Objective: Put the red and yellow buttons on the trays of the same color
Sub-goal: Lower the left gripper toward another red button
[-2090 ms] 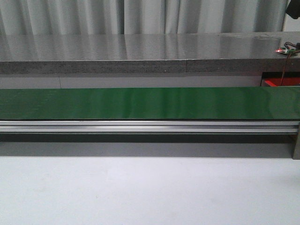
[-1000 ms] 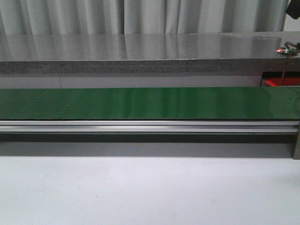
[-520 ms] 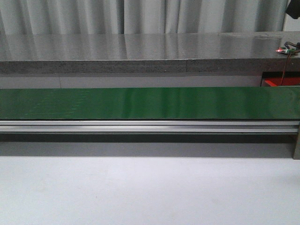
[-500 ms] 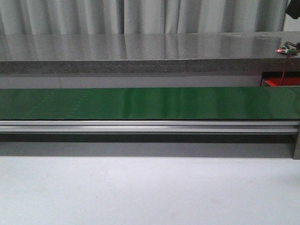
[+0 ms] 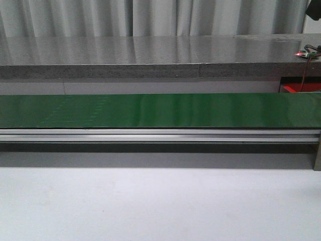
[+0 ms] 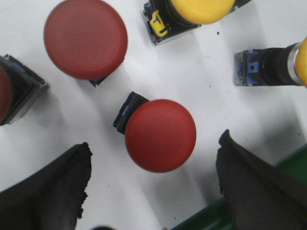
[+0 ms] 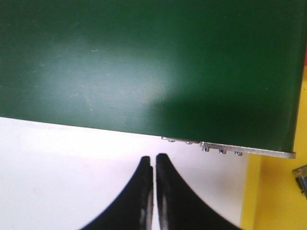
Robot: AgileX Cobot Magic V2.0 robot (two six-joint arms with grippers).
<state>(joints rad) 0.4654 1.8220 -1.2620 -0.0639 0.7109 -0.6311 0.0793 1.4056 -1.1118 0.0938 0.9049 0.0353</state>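
The left claw (image 6: 153,191) hangs released over a red button (image 6: 160,135) on the white bench (image 6: 206,72) — cap up, facing the camera, its black base peeking out on one side. Another red button (image 6: 86,38) stands close by. The right claw (image 7: 154,191) is clenched, empty, beside the green belt (image 7: 144,62) — a yellow tray (image 7: 278,191) lies alongside.

left tool (image 6: 153,191) spread wide, right tool (image 7: 154,165) closed

faint dotted marks on green belt (image 5: 150,110) shifted rightward
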